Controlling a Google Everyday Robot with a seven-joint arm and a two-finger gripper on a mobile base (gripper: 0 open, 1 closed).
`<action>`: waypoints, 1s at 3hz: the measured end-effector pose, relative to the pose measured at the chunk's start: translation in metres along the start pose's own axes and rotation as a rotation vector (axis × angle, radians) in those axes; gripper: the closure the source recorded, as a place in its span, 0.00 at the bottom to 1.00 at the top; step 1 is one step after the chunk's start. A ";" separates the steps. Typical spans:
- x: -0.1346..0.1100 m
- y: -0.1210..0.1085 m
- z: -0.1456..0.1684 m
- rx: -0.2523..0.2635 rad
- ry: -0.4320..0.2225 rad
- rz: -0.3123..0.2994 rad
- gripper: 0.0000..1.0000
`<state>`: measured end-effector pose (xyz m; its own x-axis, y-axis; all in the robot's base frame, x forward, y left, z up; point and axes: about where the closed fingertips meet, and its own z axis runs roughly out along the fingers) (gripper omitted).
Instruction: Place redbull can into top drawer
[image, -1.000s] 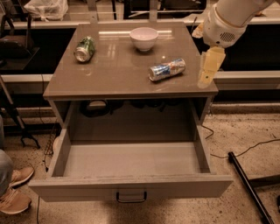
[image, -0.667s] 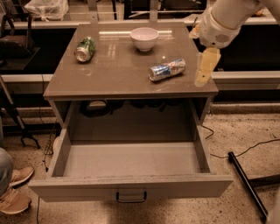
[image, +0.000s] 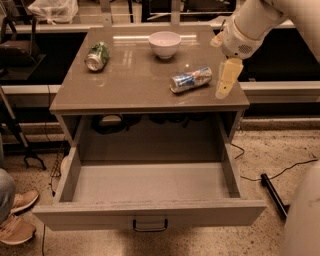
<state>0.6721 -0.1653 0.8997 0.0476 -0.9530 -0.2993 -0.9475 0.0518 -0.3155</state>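
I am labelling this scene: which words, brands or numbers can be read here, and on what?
Nothing can be read.
redbull can: blue-and-silver print, too blurred to read.
green can: print too blurred to read.
white bowl, top drawer, gripper over the tabletop's right edge: no text visible.

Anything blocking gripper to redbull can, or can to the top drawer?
Nothing visible. The gripper hangs beside the redbull can, which lies on its side on the cabinet top. The top drawer below is open; the bowl and green can sit farther back.
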 end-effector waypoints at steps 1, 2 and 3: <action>-0.004 -0.012 0.016 0.006 -0.020 0.000 0.00; -0.012 -0.022 0.037 0.002 -0.023 0.003 0.00; -0.016 -0.026 0.049 -0.003 -0.020 0.004 0.00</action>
<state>0.7116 -0.1364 0.8690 0.0496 -0.9467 -0.3183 -0.9487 0.0550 -0.3113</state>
